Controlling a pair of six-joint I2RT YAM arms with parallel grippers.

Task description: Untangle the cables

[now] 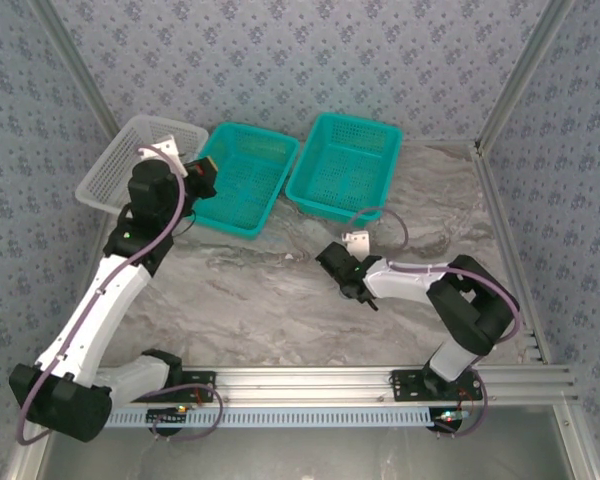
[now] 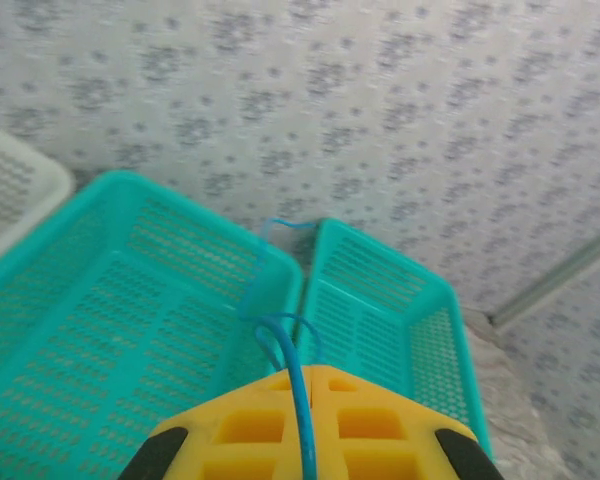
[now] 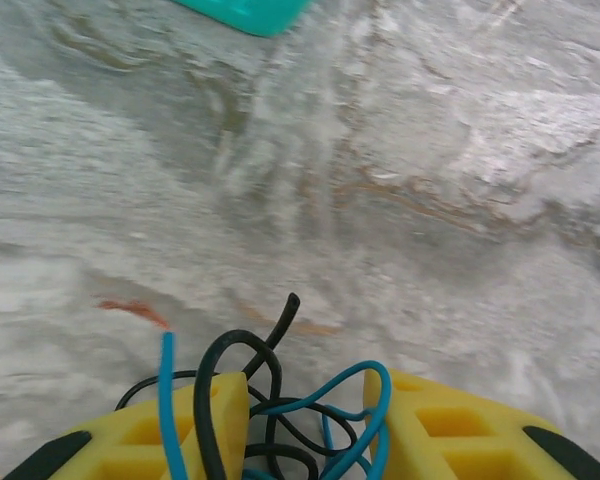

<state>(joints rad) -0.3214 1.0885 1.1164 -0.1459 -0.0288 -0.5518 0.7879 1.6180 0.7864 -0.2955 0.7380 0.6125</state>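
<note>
marble surface (image 1: 280, 300) carries three bins along the far side: white basket (image 1: 98, 185), then left teal basket (image 1: 235, 222), then right teal basket (image 1: 330, 205)

left arm (image 1: 110, 290) stretched up and back, left pincer (image 1: 202, 176) at the left teal basket's left rim. right arm (image 1: 460, 300) folded low, right pincer (image 1: 335, 262) close to the surface just in front of the right teal basket

left pincer pressed together on one blue cable (image 2: 298, 395), which curls out ahead over the teal baskets. my read: it's held high so that strand hangs apart from the rest

right pincer: fingers apart with the cable tangle (image 3: 280, 410) (black and blue loops) between them, low over the surface. can't tell if they bite it or just straddle it. probably there to anchor the bundle

top view gives arm layout, cables too fine to read there; the wrist views resolve colours and loops
</note>
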